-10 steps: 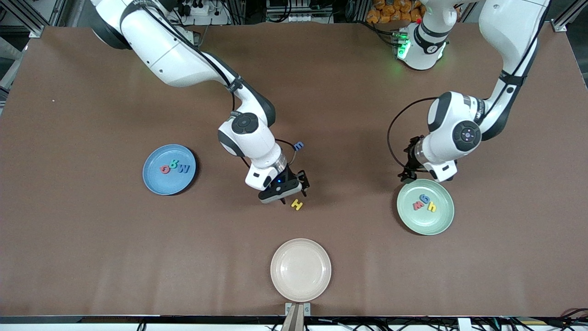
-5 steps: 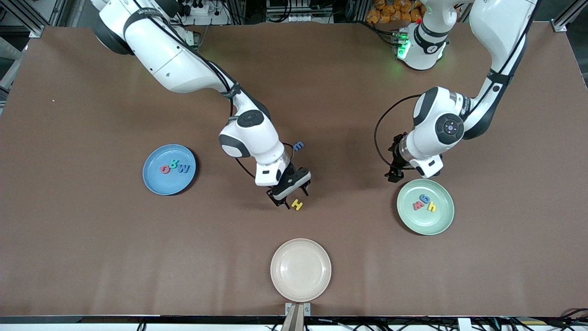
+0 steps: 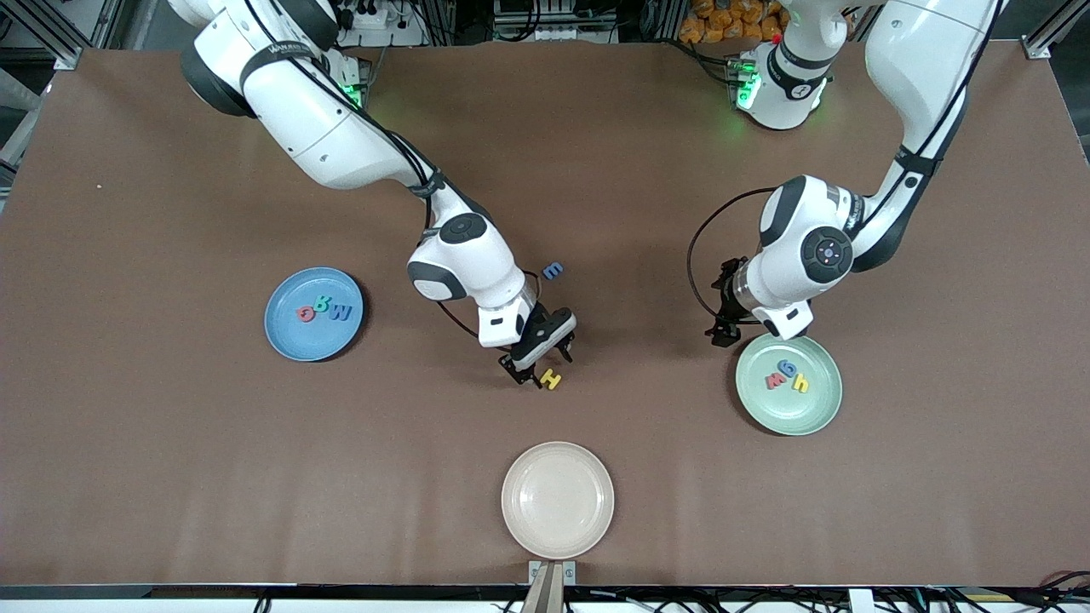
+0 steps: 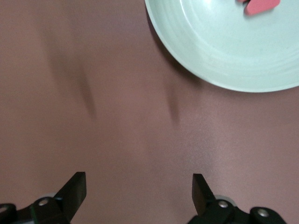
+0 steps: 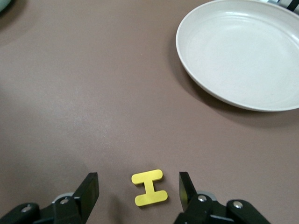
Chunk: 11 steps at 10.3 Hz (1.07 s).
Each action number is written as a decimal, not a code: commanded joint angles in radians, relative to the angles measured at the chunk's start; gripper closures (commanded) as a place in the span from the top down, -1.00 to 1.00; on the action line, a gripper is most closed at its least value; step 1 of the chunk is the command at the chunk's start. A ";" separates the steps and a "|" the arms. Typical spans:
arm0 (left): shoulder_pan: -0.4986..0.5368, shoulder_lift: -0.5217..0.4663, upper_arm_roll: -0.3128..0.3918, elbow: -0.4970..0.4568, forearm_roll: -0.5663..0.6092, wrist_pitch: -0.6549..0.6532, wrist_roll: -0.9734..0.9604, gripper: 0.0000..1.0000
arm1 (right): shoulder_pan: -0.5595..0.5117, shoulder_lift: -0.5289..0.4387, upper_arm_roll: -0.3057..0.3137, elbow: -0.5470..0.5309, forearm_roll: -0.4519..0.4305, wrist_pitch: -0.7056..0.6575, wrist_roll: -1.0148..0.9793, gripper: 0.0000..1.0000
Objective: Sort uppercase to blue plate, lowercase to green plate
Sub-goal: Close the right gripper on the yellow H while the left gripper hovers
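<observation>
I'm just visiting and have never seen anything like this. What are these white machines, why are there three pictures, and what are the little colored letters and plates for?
They are two robot arms sorting foam letters. The wide picture looks down from across the table; the other two come from cameras on each arm's wrist. The blue plate holds three capitals, the green plate three small letters, and the cream plate none. The right gripper is open above the yellow H on the table, not yet gripping. The left gripper hangs open and empty beside the green plate. A blue letter lies loose on the table.
</observation>
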 commanded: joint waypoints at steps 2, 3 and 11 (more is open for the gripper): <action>-0.015 0.019 0.000 0.032 0.017 0.000 -0.019 1.00 | 0.013 0.065 -0.033 0.078 -0.028 0.044 0.000 0.55; -0.015 0.019 0.000 0.031 0.019 0.000 -0.021 1.00 | 0.013 0.070 -0.038 0.081 -0.028 0.050 0.000 0.52; -0.012 0.018 0.000 0.031 0.020 0.000 -0.018 1.00 | 0.020 0.096 -0.038 0.100 -0.024 0.050 0.009 0.31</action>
